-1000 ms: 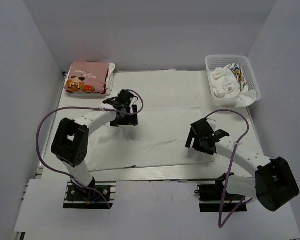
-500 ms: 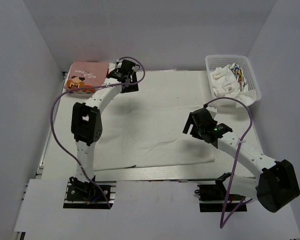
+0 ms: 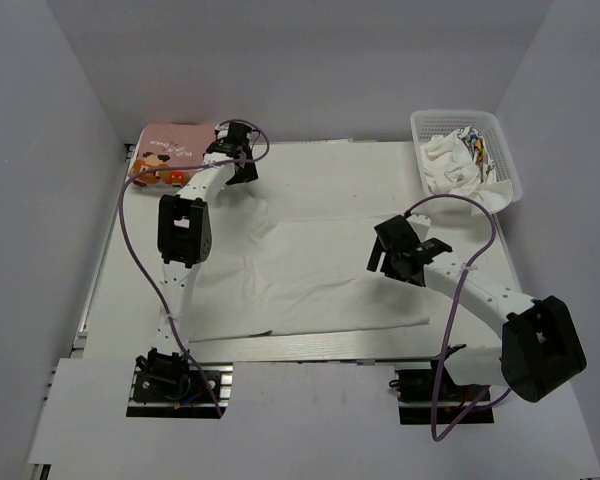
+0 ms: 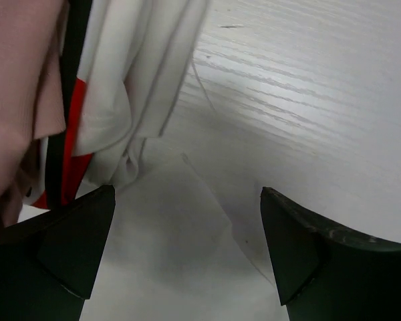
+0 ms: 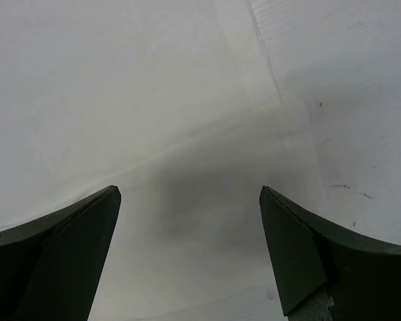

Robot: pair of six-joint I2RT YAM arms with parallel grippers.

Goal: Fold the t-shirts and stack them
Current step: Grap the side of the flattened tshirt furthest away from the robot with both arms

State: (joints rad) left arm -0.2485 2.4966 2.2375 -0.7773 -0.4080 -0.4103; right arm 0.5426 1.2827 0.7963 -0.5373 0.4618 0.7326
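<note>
Beneath right gripper [image 5: 187,195], white t-shirt [image 5: 120,100], pink t-shirt [image 3: 172,150] just beside left gripper [image 4: 187,198]

I see a large white t-shirt [image 3: 320,270] of soft, creased matt cloth on a white wood-grained table [image 4: 321,80].

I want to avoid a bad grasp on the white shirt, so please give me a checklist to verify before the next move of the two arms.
1. Left end effector open and empty: ok, jaws wide apart.
2. Right end effector open and empty: ok, above the white t-shirt.
3. White t-shirt spread flat: not ok, creases on its left part.
4. Pink t-shirt folded at the far left corner: ok.
5. Left end effector clear of the pink t-shirt: cannot tell, its edge is very near one finger.
6. Basket apart from both end effectors: ok.
</note>
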